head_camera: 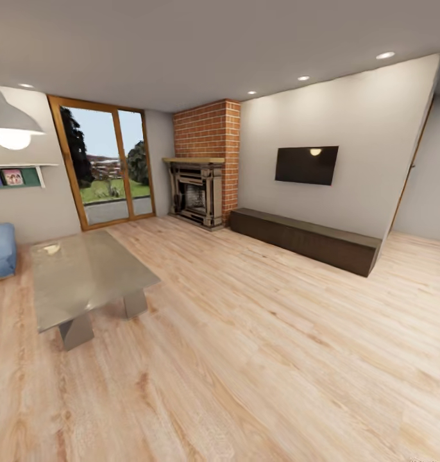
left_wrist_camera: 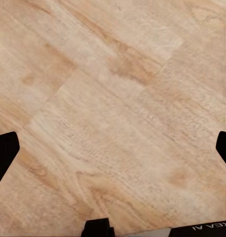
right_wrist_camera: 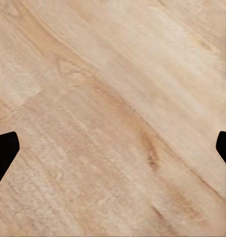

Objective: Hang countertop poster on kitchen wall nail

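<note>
Living room with pale wood plank floor (head_camera: 258, 359), red brick fireplace (head_camera: 207, 167), grey glass-topped coffee table (head_camera: 85, 276). Left gripper (left_wrist_camera: 113, 148) and right gripper (right_wrist_camera: 113, 148) spread wide, holding nothing. Poster out of sight; pickup and hanging apparently both undone.

What the edges cut and what we cannot make out

In the head view the blue sofa (head_camera: 0, 250) and the hanging lamp (head_camera: 8, 122) are cut by the picture's edge, and the small framed pictures (head_camera: 5, 178) on the shelf (head_camera: 27, 168) are too small for us to read. A pale patch (head_camera: 49, 248) on the coffee table (head_camera: 85, 276) is too blurred to name. Of the left claw (left_wrist_camera: 113, 153) and right claw (right_wrist_camera: 113, 153) we see only dark fingertips (left_wrist_camera: 4, 153) (right_wrist_camera: 4, 150) at the frame edges, spread wide over the floor (left_wrist_camera: 113, 98).
</note>
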### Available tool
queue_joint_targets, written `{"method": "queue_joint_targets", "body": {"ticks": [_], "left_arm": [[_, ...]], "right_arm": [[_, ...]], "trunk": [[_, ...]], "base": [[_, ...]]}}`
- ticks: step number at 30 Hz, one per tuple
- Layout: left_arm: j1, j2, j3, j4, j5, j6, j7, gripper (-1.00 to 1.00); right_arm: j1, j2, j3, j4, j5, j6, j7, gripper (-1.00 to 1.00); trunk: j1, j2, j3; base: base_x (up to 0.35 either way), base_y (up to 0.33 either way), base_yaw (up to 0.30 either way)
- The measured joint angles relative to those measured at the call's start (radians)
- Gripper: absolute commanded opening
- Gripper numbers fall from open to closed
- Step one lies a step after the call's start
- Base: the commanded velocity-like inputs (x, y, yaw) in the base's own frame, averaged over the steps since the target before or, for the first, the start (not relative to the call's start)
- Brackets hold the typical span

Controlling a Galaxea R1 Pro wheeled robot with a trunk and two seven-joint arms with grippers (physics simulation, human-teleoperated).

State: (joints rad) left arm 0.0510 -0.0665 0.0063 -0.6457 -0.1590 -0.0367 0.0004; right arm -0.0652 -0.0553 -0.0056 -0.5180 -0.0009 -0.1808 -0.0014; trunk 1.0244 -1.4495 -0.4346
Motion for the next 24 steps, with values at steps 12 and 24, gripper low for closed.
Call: {"method": "queue_joint_targets", "body": {"ticks": [12,24], "left_arm": [[0.0,0.001,0.0,0.0,0.0,0.0,0.0,1.0],[0.0,0.001,0.001,0.0,0.0,-0.001,0.0,1.0]], "right_arm": [[0.0,0.0,0.0,0.0,0.002,0.0,0.0,1.0],[0.0,0.0,0.001,0.0,0.004,-0.001,0.0,1.0]], "trunk": [[0.0,0.0,0.0],[0.0,0.0,0.0]], "base": [[0.321,-0.014,-0.298],[0.331,0.0,-0.3]]}}
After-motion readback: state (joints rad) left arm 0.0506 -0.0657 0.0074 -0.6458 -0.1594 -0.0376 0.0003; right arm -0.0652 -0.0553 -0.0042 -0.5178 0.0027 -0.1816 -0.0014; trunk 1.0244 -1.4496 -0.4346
